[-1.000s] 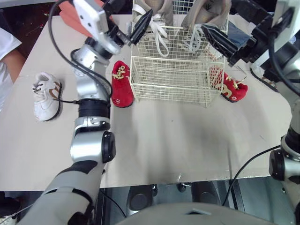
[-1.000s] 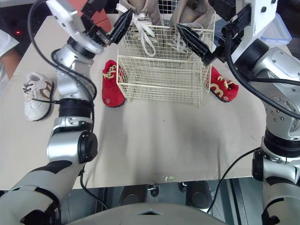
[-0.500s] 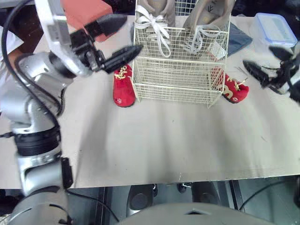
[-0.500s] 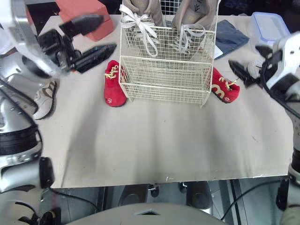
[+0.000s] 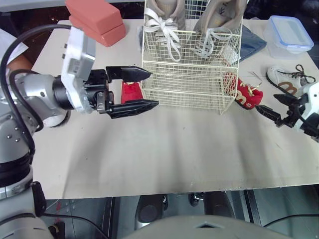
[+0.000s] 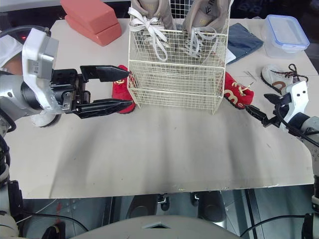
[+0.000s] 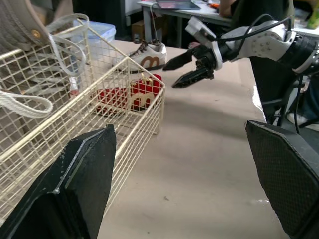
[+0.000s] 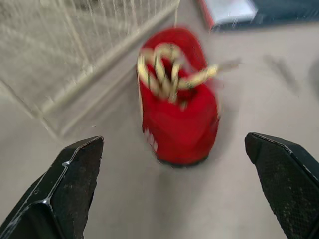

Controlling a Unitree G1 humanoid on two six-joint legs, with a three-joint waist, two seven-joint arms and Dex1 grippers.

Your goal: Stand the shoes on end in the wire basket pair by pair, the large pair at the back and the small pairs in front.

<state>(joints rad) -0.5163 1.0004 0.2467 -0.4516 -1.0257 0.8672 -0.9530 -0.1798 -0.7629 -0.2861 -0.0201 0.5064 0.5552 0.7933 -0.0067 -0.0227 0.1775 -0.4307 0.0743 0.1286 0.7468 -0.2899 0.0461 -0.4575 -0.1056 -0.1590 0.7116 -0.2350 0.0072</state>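
Note:
The wire basket (image 5: 187, 74) stands at the table's back middle, with two large beige shoes (image 5: 164, 15) on end at its rear. A small red shoe (image 5: 130, 91) lies by its left side, partly behind my open left gripper (image 5: 153, 88), which points at the basket's left wall. A second red shoe (image 5: 247, 94) lies at the basket's right corner. My right gripper (image 5: 266, 103) hovers open just right of that shoe (image 8: 177, 119), facing it. One white-and-brown small shoe (image 5: 286, 80) lies far right; another (image 6: 42, 119) sits behind my left arm.
A salmon box (image 5: 94, 20) is at the back left. At the back right are a clear lidded container (image 5: 289, 35) and a dark blue cloth (image 5: 251, 40). A person's sleeve (image 5: 10, 42) shows at the left edge. Open tabletop (image 5: 189, 149) lies in front of the basket.
Both grippers have left the top of the basket. The left came down beside its left wall by the red shoe. The right swung out and down to the right red shoe.

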